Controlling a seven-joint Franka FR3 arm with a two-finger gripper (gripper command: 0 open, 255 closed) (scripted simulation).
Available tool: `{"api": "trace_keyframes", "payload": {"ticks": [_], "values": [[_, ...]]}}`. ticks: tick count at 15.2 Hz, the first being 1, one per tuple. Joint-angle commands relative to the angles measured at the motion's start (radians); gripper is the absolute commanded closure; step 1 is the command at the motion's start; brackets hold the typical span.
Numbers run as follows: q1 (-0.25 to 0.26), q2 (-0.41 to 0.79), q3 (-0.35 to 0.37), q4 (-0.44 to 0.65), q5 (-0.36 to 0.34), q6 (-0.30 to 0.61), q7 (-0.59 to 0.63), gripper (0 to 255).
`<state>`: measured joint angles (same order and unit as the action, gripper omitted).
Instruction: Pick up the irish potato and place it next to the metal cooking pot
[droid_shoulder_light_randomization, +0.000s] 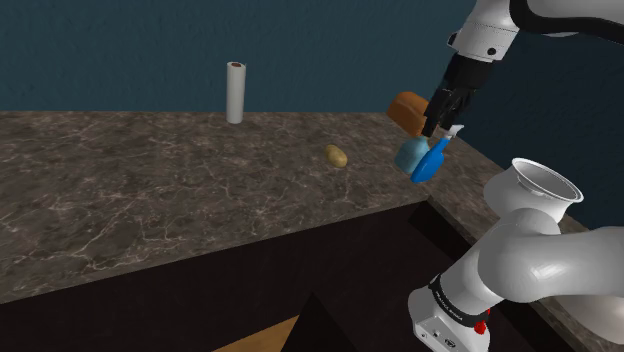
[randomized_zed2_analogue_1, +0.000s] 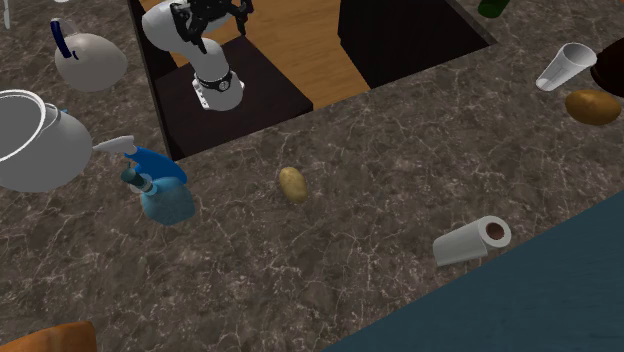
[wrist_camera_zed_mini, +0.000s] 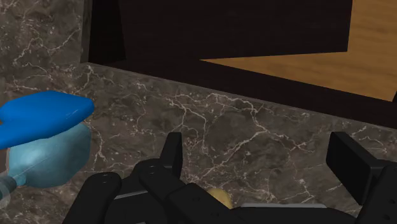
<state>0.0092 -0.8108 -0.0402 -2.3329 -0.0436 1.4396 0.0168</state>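
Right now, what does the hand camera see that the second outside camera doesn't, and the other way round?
Wrist view: the gripper, its black fingers apart, close up. Second exterior view: the grey pot, a paper roll and a white cup. Both: the blue spray bottle, the marbled counter, the wooden floor, and probably the potato, a tan bit by the fingers in the wrist view.

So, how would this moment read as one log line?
pincer: open, empty | small tan oval potato: on dark marbled counter, ungrasped | blue spray bottle: near pincer
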Motion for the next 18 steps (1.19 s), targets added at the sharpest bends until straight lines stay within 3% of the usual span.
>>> {"api": "trace_keyframes", "payload": {"ticks": [1, 10, 18], "values": [[0.000, 0.000, 0.000, 0.000, 0.000, 0.000, 0.000, 0], [-0.001, 0.202, -0.021, -0.098, -0.014, 0.341, -0.005, 0], [0.000, 0.462, -0.040, -0.081, -0.017, 0.622, -0.011, 0]]}}
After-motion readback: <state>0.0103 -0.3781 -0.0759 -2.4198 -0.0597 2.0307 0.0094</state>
